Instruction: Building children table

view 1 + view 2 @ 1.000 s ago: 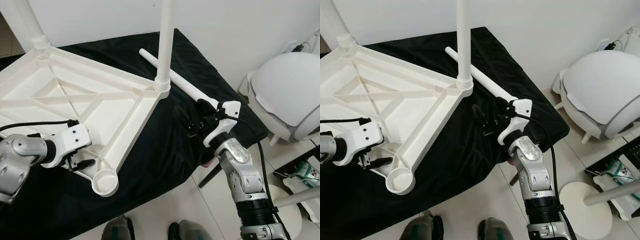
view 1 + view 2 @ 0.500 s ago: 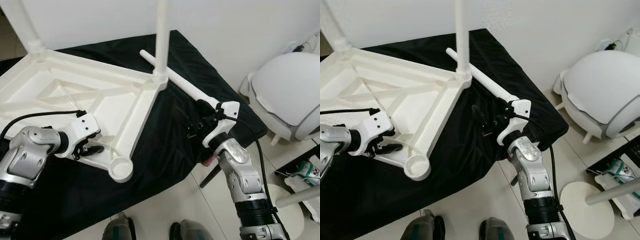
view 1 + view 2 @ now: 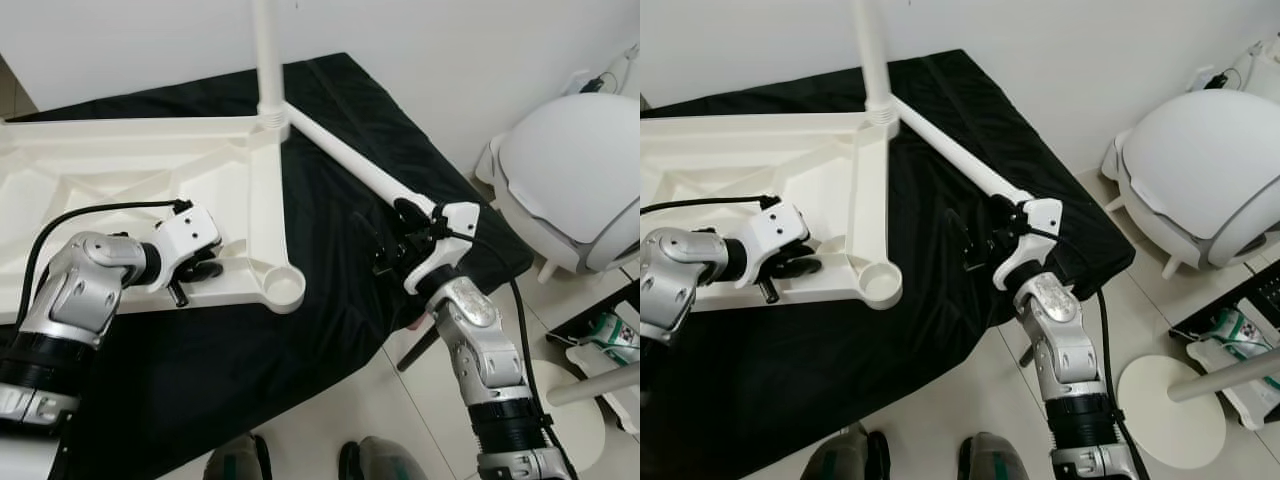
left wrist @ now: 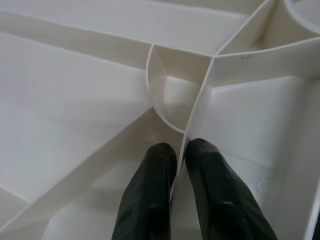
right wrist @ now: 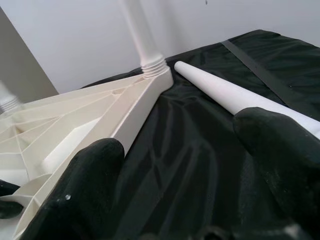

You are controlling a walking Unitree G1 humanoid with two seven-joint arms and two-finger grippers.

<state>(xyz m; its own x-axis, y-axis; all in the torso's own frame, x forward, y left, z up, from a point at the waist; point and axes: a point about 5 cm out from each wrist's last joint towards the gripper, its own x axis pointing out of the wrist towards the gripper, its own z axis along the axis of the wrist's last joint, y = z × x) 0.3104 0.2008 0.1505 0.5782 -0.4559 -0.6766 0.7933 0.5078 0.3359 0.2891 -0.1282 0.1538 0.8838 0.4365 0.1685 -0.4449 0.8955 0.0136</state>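
Left eye view: a white plastic tabletop [image 3: 120,170] is laid upside down on a black cloth [image 3: 330,290], its ribbed underside facing up. 1 leg [image 3: 265,55] is seen standing upright in the corner socket at 12 o'clock of the picture, and an empty round socket [image 3: 285,288] is seen at the corner nearest the camera. A loose leg [image 3: 350,160] is laid on the cloth, running from beside the upright leg's socket toward 4 o'clock.

The left gripper [image 3: 190,280] is placed at 9 o'clock of the empty socket, on the tabletop's near edge. In the left wrist view its 2 black fingers [image 4: 150,195] are seen pinched onto a thin rib [image 4: 197,95] of the underside, 1 finger on each side and almost no gap between them.

The right gripper [image 3: 385,245] is held at the thick end of the loose leg, at 3 o'clock of the empty socket. In the right wrist view its fingers [image 5: 75,190] are spread wide over the cloth, nothing is held, and the loose leg is seen passing just beside 1 finger.
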